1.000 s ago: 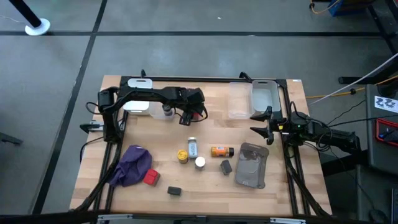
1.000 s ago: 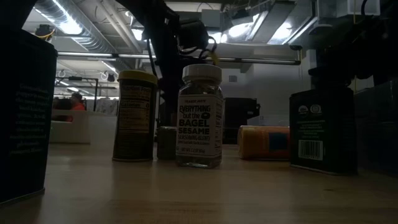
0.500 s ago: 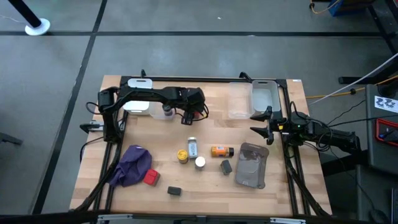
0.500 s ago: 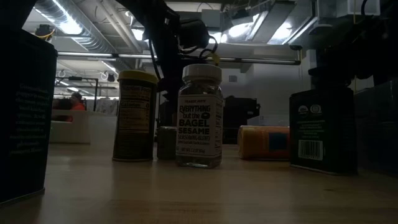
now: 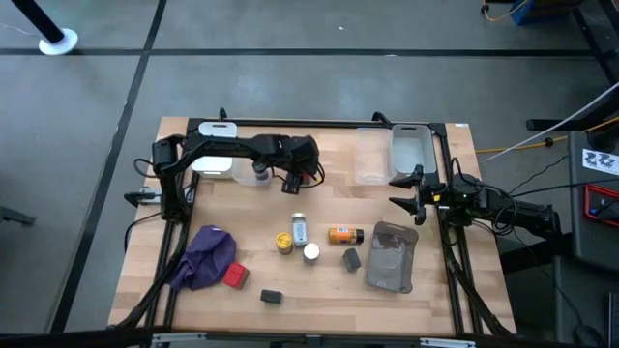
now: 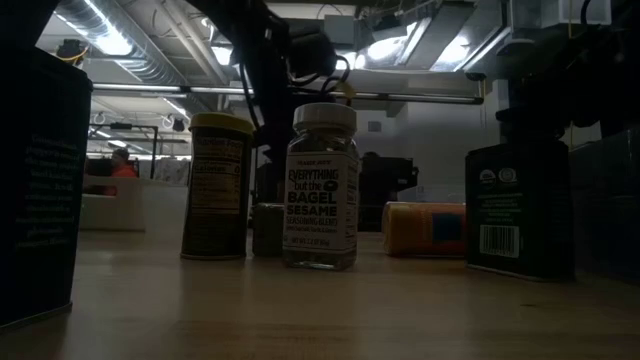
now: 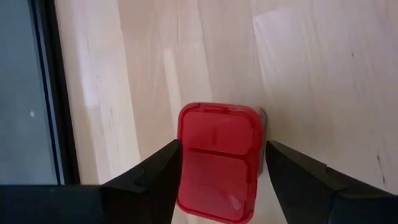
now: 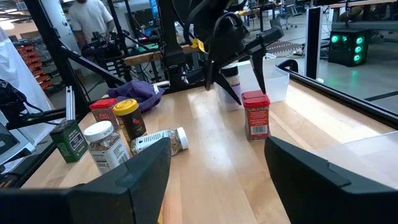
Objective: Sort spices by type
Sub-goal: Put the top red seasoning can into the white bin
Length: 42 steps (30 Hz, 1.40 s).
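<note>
Toward the worktop's back middle, your left tool [image 7: 221,180] hangs spread over the upright red-lidded square spice tin [image 7: 219,160]; descend off-centre and a finger could topple it. Right tool [image 8: 217,186] waits spread, far right.

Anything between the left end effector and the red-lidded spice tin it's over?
Nothing visible. The left end effector hangs directly above the red-lidded tin, whose lid shows between the open fingers in the left wrist view. Only bare table surrounds the tin.
</note>
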### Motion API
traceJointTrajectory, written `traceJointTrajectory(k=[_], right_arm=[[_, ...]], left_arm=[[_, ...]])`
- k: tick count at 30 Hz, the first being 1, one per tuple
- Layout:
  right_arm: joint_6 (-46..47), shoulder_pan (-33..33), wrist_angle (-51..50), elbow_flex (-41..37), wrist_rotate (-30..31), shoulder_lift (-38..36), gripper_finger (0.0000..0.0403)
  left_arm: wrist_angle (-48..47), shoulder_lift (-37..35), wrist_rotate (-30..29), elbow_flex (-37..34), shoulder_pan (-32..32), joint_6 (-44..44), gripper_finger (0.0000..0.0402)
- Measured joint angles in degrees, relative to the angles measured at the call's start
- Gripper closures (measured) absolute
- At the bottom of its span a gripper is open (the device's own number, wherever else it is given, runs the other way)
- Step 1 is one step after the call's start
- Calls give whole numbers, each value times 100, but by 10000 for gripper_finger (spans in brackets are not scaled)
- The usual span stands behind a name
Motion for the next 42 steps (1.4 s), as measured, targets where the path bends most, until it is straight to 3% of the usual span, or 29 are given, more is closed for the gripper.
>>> traceJointTrajectory(k=[17, 25, 32, 38, 42], right_arm=[[0, 0, -2, 0, 0, 0, 143], [0, -1, -1, 0, 0, 0, 143], [0, 0, 0, 0, 0, 0, 143], [2, -2, -2, 0, 0, 0, 143], [1, -2, -28, 0, 0, 0, 143]], left_arm=[[146, -4, -188, 0, -5, -260, 187], [172, -4, -209, 0, -3, -958, 138], [215, 0, -207, 0, 74, -876, 122], [219, 7, 519, 0, 290, -899, 121], [211, 7, 690, 0, 387, -900, 121]])
